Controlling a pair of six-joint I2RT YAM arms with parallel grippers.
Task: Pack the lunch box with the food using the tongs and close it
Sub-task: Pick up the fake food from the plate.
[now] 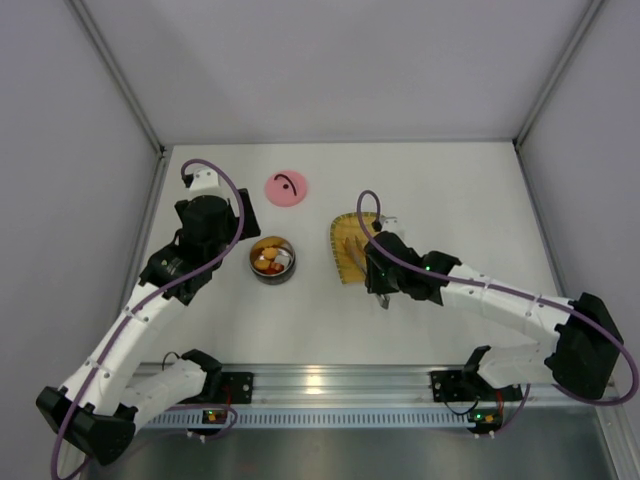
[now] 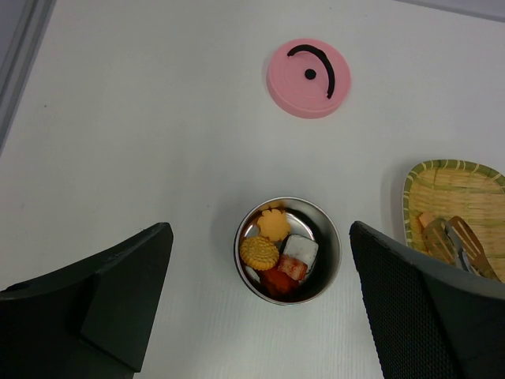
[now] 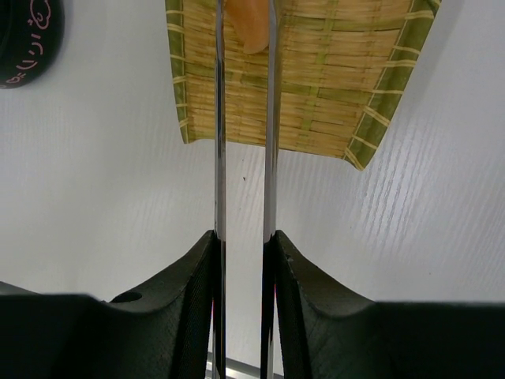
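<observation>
The lunch box (image 2: 288, 250), a small round steel bowl (image 1: 272, 259), holds several pieces of food (image 2: 276, 249), orange, yellow, red and one dark with white. Its pink lid (image 2: 309, 77) lies flat on the table behind it (image 1: 286, 187). My left gripper (image 2: 259, 229) hangs open above the bowl (image 1: 225, 228), touching nothing. My right gripper (image 3: 243, 245) is shut on the tongs (image 3: 219, 158), whose two thin arms reach over the yellow woven tray (image 3: 331, 79). Between their tips sits an orange piece of food (image 3: 248, 28). The tongs' tips (image 2: 461, 245) also show over the tray in the left wrist view.
The woven tray (image 1: 338, 232) lies right of the bowl, with my right gripper (image 1: 380, 283) at its near edge. A black round object with pink lettering (image 3: 28, 35) shows left of the tray in the right wrist view. White walls close in the table.
</observation>
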